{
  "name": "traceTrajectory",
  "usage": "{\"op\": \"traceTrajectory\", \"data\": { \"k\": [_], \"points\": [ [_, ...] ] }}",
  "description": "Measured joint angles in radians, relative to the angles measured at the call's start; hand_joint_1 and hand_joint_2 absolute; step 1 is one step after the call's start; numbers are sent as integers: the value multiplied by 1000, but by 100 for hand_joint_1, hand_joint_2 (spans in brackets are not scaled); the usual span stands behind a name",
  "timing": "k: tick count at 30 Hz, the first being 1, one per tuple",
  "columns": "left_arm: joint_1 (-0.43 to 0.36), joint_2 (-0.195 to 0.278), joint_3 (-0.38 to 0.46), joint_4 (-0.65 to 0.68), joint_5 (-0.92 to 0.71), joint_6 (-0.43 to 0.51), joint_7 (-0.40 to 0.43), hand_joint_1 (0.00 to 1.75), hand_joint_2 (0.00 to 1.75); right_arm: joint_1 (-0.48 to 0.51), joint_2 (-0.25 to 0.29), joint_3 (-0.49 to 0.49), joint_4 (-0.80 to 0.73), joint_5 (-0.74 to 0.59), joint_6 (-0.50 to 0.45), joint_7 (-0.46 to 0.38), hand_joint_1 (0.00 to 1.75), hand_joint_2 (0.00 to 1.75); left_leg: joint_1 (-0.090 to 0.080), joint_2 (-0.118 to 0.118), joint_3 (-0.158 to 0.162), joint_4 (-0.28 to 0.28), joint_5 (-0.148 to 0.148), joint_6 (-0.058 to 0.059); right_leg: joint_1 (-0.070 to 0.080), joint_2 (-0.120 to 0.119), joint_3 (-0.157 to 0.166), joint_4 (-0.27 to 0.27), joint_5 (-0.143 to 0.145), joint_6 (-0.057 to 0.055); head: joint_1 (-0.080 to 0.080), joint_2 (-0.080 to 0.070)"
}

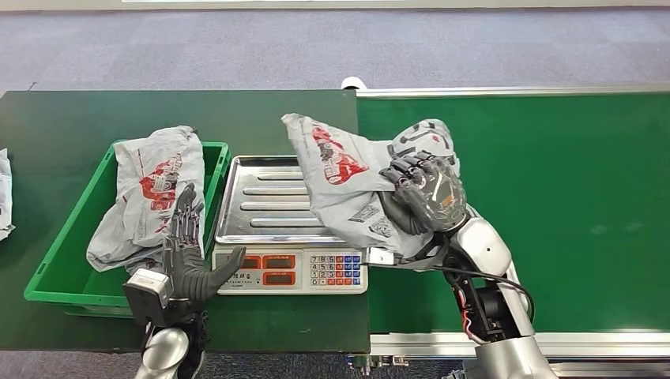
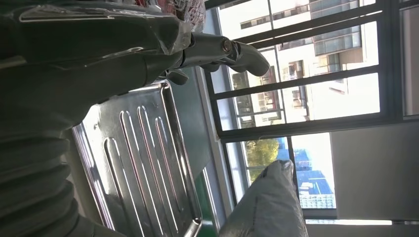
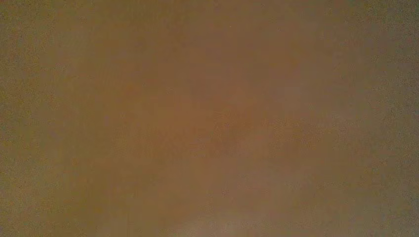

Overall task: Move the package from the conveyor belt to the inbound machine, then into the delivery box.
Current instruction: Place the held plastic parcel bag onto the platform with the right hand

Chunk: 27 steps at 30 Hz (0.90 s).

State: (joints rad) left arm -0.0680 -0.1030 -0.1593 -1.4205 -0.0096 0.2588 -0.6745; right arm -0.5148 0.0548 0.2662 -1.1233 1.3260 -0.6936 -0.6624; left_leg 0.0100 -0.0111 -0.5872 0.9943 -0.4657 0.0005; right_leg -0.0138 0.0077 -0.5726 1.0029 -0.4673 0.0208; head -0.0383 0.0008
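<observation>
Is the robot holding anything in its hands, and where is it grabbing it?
The right hand grips a grey package by its right end, over the scale tray. The left hand is open, holding nothing.

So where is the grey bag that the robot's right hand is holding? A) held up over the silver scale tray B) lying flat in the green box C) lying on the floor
A: the right hand grips the grey bag above the silver scale tray.

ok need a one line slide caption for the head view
Right hand holds a grey package over the scale tray; left hand waits open beside the green box.
</observation>
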Motion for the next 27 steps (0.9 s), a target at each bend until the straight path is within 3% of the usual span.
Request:
{"op": "traceTrajectory", "data": {
  "k": [6, 14, 18, 22, 27],
  "points": [
    [-15, -2, 1, 5, 0, -8, -7, 0, 175, -18, 17, 146, 40, 70, 0, 51, 175, 0, 0, 0, 0, 0, 0, 0, 0, 0, 0, 0, 0, 0, 0, 0],
    [-19, -3, 2, 9, 0, -8, -8, 0, 175, -25, 25, 207, 68, 73, 0, 59, 175, 0, 0, 0, 0, 0, 0, 0, 0, 0, 0, 0, 0, 0, 0, 0],
    [-19, -3, 2, 9, 0, -8, -8, 0, 175, -28, 26, 213, 76, 74, 0, 61, 175, 175, 0, 0, 0, 0, 0, 0, 0, 0, 0, 0, 0, 0, 0, 0],
    [-19, -2, 2, 10, 0, -12, -13, 0, 175, -32, 29, 227, 84, 126, 0, 102, 175, 175, 0, 0, -1, 0, 0, 0, 0, 0, 0, 0, 0, 0, 0, 0],
    [-17, -1, 3, 6, -7, -12, -11, 0, 175, -85, 35, 311, 172, 180, 5, 251, 175, 175, 0, 0, -1, 0, 0, 0, 0, 0, 0, 0, 0, 0, 0, 0]
  ]
}}
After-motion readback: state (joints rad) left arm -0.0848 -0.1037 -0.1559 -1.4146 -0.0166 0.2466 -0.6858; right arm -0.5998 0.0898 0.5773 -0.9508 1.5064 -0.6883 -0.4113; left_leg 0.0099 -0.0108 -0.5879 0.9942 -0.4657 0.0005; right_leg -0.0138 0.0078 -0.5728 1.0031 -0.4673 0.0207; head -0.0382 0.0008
